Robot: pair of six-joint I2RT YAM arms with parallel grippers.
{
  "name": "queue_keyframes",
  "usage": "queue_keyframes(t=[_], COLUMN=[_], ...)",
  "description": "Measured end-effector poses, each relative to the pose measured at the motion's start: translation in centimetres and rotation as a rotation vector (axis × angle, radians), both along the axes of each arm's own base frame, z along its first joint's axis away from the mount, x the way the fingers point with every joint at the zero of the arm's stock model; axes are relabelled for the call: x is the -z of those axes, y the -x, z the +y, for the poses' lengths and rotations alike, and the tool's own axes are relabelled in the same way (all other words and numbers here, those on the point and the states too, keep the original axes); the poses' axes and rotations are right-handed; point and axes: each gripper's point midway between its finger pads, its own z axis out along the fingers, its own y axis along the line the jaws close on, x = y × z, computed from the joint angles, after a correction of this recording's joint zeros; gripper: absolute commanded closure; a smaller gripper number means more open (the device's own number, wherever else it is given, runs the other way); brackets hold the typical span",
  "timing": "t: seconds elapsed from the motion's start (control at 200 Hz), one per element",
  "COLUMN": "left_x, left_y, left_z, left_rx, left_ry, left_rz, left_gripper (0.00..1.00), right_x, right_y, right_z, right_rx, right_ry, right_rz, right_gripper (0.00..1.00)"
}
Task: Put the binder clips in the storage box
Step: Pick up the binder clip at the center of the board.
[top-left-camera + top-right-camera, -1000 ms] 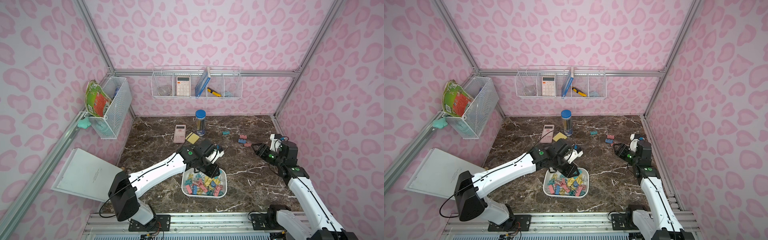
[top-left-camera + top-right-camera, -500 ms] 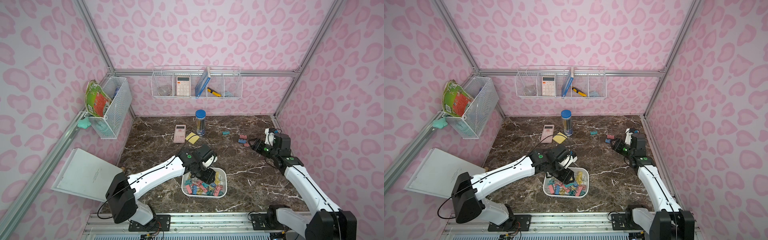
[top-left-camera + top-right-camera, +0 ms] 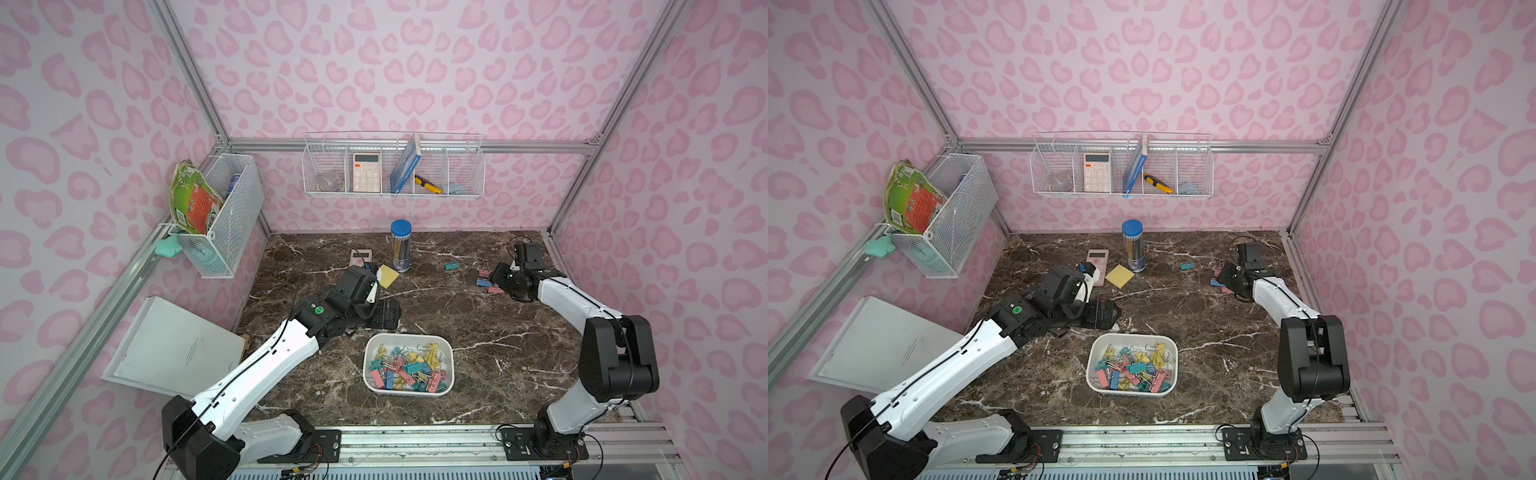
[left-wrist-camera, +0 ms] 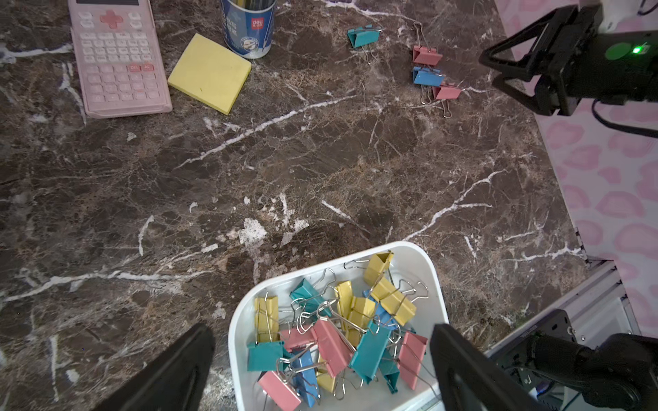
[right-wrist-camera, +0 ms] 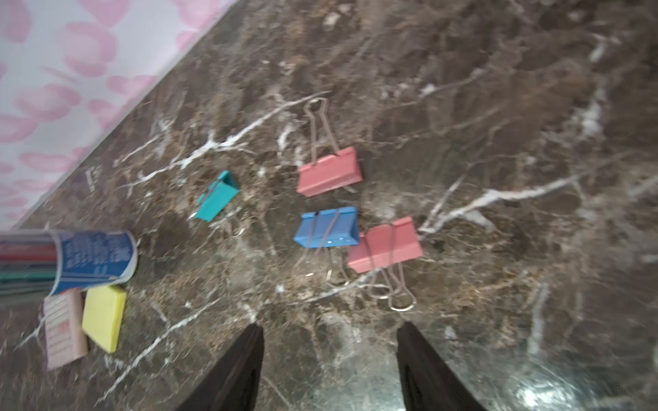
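Pink-patterned walls enclose a dark marble surface (image 3: pixel 478 332). Far left, low: one white board (image 3: pixel 174 353). Left wall: one mesh basket (image 3: pixel 237 216) holding a green packet (image 3: pixel 191 203). Left gripper (image 3: pixel 384 314): poised over the surface near the far rim of the box (image 3: pixel 407 336), jaws spread wide with nothing between them. The left wrist view confirms this, with the box below. Rear of the surface, left of centre: one pink calculator (image 4: pixel 117 60), lying flat. Just beside it lies one yellow pad (image 4: pixel 210 73). One blue-capped pen tube (image 3: pixel 401 245) stands upright at the pad's far corner. Back wall, above: one wire rack (image 3: pixel 465 166) with compartments, holding a white calculator (image 3: pixel 366 172), a tilted blue book (image 3: pixel 405 164) and a yellow knife (image 3: pixel 428 185). Box: white, shallow, rounded corners, at the centre front of the surface in both top views. Inside it is a heap of clips (image 3: pixel 409 368) in pink, yellow, blue and teal. Loose on the surface, right rear: one teal clip (image 5: pixel 217 195), lying alone. Further right is a close group of pink clip (image 5: pixel 329 172), blue clip (image 5: pixel 327 227) and second pink clip (image 5: pixel 386 243), the last two touching. Right gripper (image 5: pixel 331 326): just short of that group and not touching it, jaws parted and empty.
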Motion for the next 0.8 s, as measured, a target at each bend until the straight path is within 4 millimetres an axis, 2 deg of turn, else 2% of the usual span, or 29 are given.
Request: queue_keyframes(t=[0.15, 0.275, 0.435, 0.63, 0.8], left_x=[0.5, 0.9, 1.4, 1.5, 1.5], left_y=[0.1, 0.1, 0.3, 0.1, 0.1], left_z=[0.1, 0.2, 0.4, 0.7, 0.8], left_rx=[-0.003, -0.003, -0.007, -0.016, -0.022], left_ry=[-0.004, -0.009, -0.020, -0.030, -0.035], left_rz=[0.004, 0.011, 0.017, 0.013, 0.010], left_gripper=[0.01, 0.01, 0.01, 0.01, 0.02], right_x=[1.6, 3.3, 3.8, 4.7, 4.8], right_y=[0.4, 0.8, -0.2, -1.1, -1.3], right_z=[-0.4, -2.0, -1.2, -1.2, -1.1], right_rx=[0.055, 0.139, 0.124, 0.139, 0.142], right_ry=[-0.068, -0.127, -0.192, -0.237, -0.254], right_rz=[0.012, 0.027, 0.014, 0.018, 0.015], right_gripper=[0.45, 0.49, 0.51, 0.66, 0.89])
